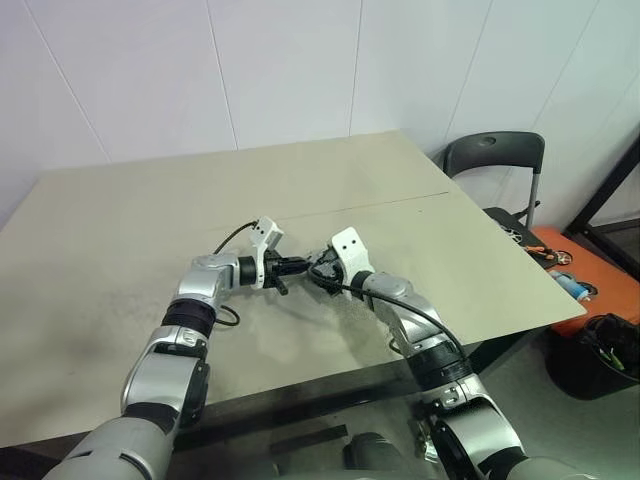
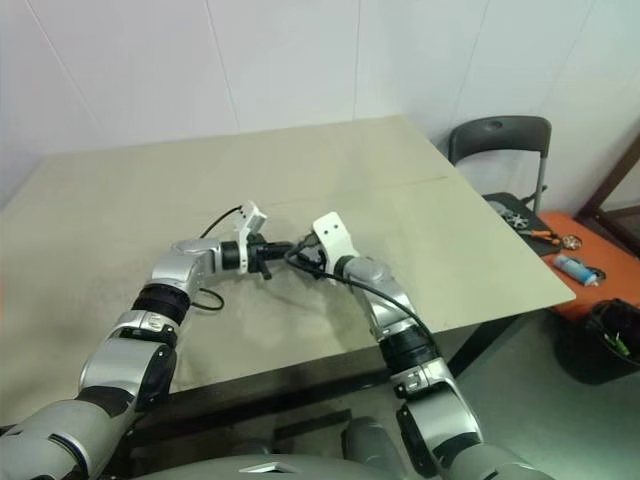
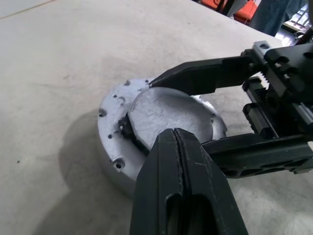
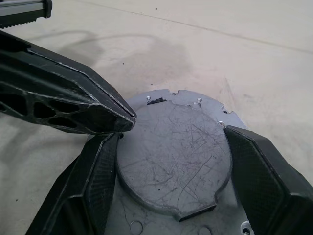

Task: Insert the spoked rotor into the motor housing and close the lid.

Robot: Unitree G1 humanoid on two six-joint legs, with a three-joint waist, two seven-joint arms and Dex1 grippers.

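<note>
scratched grey lid (image 4: 173, 159), silver-grey motor housing (image 3: 110, 152), beige table (image 1: 150, 230)

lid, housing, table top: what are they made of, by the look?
Lid: looks like bare metal, dull light-grey, with fine scratches criss-crossing its flat face. Motor housing: also metal by the look, silver-grey with a slightly grainy, matte surface and small drilled holes round its rim; possibly cast. Table: beige, matte, smooth top with faint smudges; laminate or painted board, hard to tell.
</note>
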